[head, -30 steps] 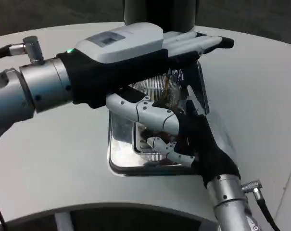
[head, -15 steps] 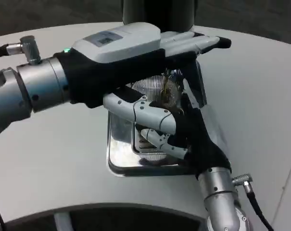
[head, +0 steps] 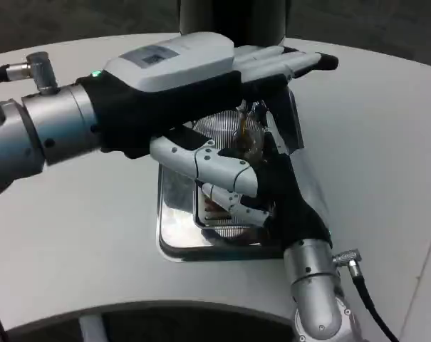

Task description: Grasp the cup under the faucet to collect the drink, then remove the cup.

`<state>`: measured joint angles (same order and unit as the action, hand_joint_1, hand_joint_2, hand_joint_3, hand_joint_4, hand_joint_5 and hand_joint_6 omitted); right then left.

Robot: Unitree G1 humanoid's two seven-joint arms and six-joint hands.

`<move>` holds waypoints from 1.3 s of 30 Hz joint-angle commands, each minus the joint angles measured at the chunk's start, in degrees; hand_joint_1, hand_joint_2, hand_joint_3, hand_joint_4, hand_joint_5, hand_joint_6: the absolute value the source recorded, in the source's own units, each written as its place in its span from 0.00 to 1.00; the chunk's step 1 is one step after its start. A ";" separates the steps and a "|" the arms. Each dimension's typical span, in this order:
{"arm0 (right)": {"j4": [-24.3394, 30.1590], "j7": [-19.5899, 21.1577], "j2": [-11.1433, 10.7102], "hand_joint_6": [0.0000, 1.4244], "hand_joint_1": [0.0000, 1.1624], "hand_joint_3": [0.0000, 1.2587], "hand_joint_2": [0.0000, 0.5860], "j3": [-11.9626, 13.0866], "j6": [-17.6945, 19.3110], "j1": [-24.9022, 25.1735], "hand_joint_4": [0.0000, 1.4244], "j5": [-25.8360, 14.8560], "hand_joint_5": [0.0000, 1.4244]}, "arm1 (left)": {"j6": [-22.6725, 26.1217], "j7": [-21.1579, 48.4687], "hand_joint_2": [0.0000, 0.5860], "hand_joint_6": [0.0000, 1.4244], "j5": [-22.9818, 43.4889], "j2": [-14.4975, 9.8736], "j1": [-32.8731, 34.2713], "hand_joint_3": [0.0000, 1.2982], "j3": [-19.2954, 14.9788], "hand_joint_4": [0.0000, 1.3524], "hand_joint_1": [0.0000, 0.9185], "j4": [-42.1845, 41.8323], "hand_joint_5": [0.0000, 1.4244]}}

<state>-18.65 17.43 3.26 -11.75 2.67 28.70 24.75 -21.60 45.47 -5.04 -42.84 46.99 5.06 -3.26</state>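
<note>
The left hand (head: 201, 78) reaches flat across the top, fingers straight, holding nothing. Below it the clear cup (head: 233, 135) stands on the metal tray (head: 174, 228), beside the open right hand (head: 254, 189), on the white worktop (head: 379, 142).

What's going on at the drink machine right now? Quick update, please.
Right robot hand reaches for the cup over the drip tray. Left robot hand reaches above it. Brown drink pouring in.
</note>
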 commanded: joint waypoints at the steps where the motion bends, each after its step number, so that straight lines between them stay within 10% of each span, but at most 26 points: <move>1: -2.15 0.83 0.71 0.01 0.63 0.00 0.33 -0.17 1.05 0.37 0.00 -0.57 0.00 | 0.41 1.29 0.12 0.00 -0.49 -1.15 -1.99 0.00 0.50 0.00 0.00 1.11 0.00; 14: -3.54 1.51 1.31 0.02 0.64 0.00 0.33 -0.17 2.40 0.47 0.01 -0.95 0.00 | -4.22 -10.35 0.19 0.00 7.14 5.97 -6.17 0.00 -9.09 0.00 0.00 2.36 0.00; 23: -6.51 2.39 1.84 0.07 0.69 0.00 0.33 -0.55 4.79 1.66 0.06 -1.00 0.05 | -4.46 -10.81 0.20 0.00 8.06 5.49 -8.22 0.00 -10.64 0.00 0.00 2.03 0.00; 32: -9.70 7.34 3.39 0.47 0.87 0.28 0.38 1.00 8.02 2.20 0.37 -2.04 0.38 | -2.80 -10.71 0.21 0.00 9.06 4.89 -11.62 0.00 -12.51 0.00 0.00 0.35 0.00; 39: -10.65 8.83 3.73 0.60 0.95 0.39 0.43 0.45 9.17 2.65 0.43 -2.08 0.50 | -1.28 -10.39 0.21 0.00 9.83 3.70 -15.22 0.00 -13.98 0.00 0.00 -1.18 0.00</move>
<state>-27.58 26.11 5.48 -11.05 12.28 31.82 23.16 -23.40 35.00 3.99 -38.19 33.47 -8.18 -3.06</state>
